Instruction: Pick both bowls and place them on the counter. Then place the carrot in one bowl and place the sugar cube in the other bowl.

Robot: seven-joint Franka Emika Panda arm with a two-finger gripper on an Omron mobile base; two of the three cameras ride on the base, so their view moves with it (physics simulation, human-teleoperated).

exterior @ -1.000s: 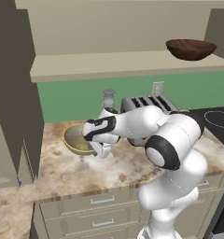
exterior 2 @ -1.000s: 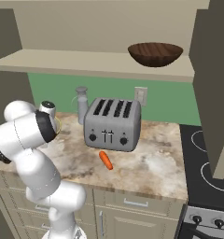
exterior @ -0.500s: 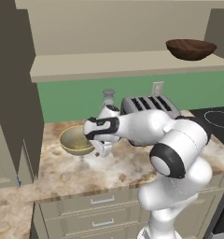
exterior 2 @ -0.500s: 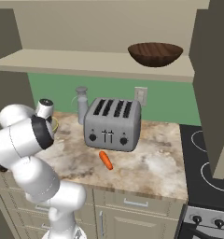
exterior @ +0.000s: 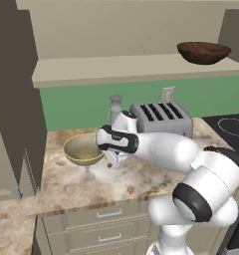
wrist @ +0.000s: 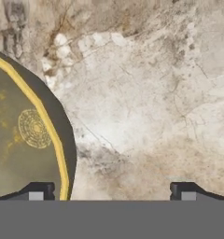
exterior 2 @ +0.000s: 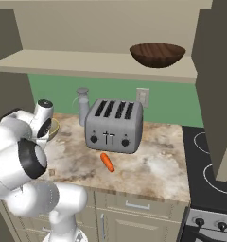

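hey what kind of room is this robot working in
A kitchen, by the look of it: a mottled stone counter with drawers under it, a four-slot toaster against a green wall, and a stove top at the right. A wooden bowl sits on the wall shelf.

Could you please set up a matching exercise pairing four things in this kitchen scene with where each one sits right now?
Things:
1. dark brown wooden bowl
2. carrot
3. beige-olive bowl
4. toaster

Places:
A. on the counter, just in front of the toaster
B. on the counter beside the end effector
C. up on the wall shelf
D. on the counter by the green wall, next to a grey shaker

Pairs: 1-C, 2-A, 3-B, 4-D
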